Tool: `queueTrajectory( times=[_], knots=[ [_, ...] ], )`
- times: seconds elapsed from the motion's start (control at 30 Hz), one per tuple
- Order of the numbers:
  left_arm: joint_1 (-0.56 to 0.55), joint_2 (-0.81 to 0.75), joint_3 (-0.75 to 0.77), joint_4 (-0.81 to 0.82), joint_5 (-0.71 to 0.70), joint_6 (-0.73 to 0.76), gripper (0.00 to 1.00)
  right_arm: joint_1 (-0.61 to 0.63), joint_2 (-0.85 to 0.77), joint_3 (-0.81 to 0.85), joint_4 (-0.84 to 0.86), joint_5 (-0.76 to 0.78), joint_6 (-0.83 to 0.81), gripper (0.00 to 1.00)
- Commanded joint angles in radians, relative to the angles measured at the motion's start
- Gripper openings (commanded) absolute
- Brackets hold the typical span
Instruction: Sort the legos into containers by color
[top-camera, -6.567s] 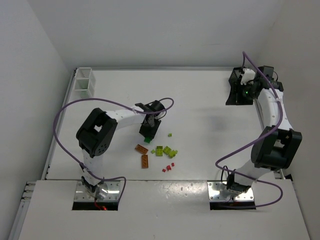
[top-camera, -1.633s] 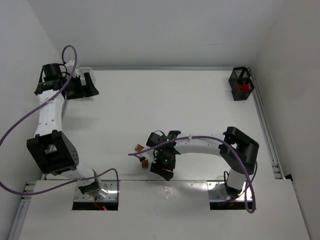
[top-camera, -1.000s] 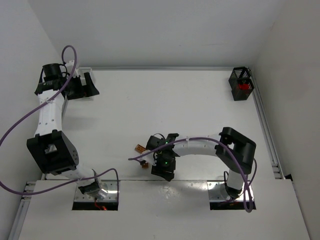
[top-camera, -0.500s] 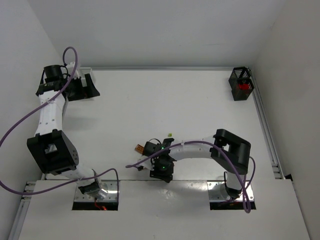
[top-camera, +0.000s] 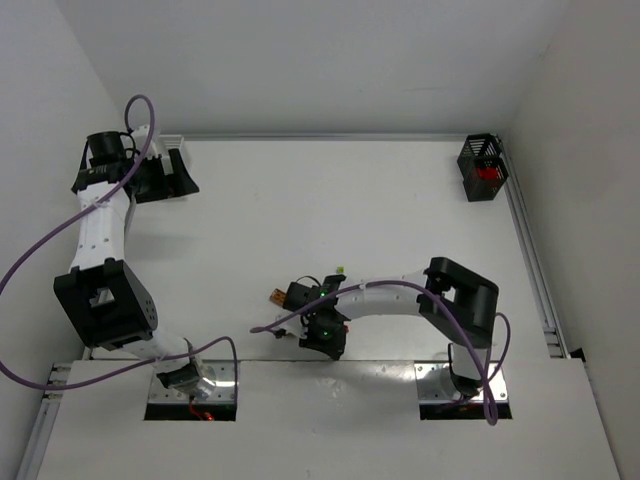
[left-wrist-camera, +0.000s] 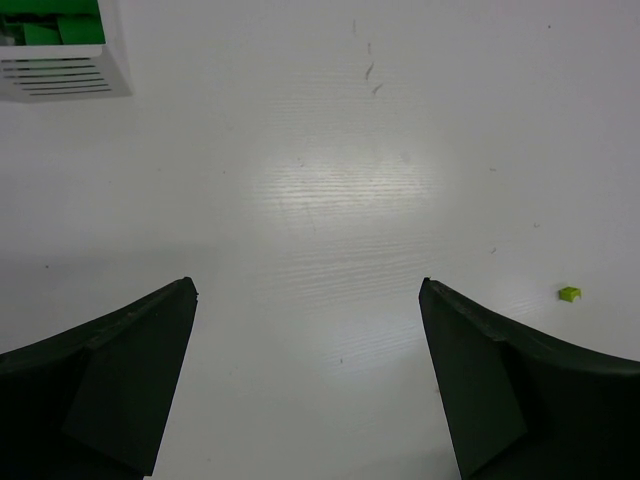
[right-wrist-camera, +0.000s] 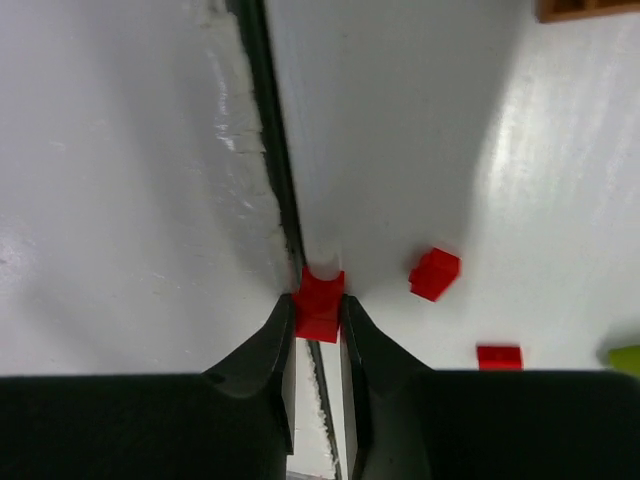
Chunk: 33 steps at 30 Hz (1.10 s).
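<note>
My right hand (right-wrist-camera: 319, 312) is clamped on a red lego (right-wrist-camera: 319, 296) at the near edge of the desk (right-wrist-camera: 400, 150), right over the seam (right-wrist-camera: 262, 150). The grip looks shallow, so it could slip into the gap on lifting. My left hand (left-wrist-camera: 307, 290) hangs open by the far-left white bin (left-wrist-camera: 62, 75).

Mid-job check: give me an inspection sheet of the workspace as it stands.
Surface: white table, seam by the near edge.
Job's things: white bin holds green bricks; black bin holds red; loose: two red bricks, two orange bricks, several lime bricks.
Clutter: nothing seen.
Grippers: left gripper open, empty; right gripper shut on a third red brick.
Cables: purple cables loop off both arms.
Surroundings: white walls.
</note>
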<state>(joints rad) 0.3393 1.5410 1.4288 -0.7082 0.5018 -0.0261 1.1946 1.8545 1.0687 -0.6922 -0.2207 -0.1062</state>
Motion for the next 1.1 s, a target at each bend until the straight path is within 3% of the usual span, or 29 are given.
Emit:
queueTrajectory(
  times=[0.0, 0.23, 0.37, 0.47, 0.57, 0.7, 0.8, 1.07],
  knots=[
    [0.012, -0.001, -0.008, 0.023, 0.018, 0.014, 1.0, -0.047, -0.049, 0.043, 0.043, 0.167, 0.002, 0.0],
    [0.012, -0.001, -0.019, 0.041, 0.027, 0.014, 1.0, -0.153, -0.181, 0.135, -0.004, 0.187, 0.002, 0.0],
    [-0.006, -0.019, -0.05, 0.071, -0.008, 0.034, 1.0, -0.256, -0.279, 0.177, -0.001, 0.315, -0.024, 0.0],
    [-0.019, -0.045, -0.088, 0.095, -0.04, 0.054, 1.0, -0.406, -0.301, 0.221, 0.014, 0.372, -0.059, 0.0],
    [-0.04, -0.07, -0.111, 0.104, -0.051, 0.074, 1.0, -0.62, -0.301, 0.298, 0.014, 0.321, -0.073, 0.0],
    [-0.04, -0.122, -0.169, 0.156, -0.072, 0.087, 1.0, -0.925, -0.241, 0.443, -0.004, 0.259, -0.114, 0.0],
    [-0.04, -0.14, -0.212, 0.2, -0.097, 0.087, 1.0, -1.076, -0.158, 0.573, -0.016, 0.224, -0.134, 0.0],
    [0.039, -0.153, -0.231, 0.246, -0.169, 0.087, 1.0, -1.308, 0.127, 0.959, -0.125, 0.136, -0.135, 0.0]
  ],
)
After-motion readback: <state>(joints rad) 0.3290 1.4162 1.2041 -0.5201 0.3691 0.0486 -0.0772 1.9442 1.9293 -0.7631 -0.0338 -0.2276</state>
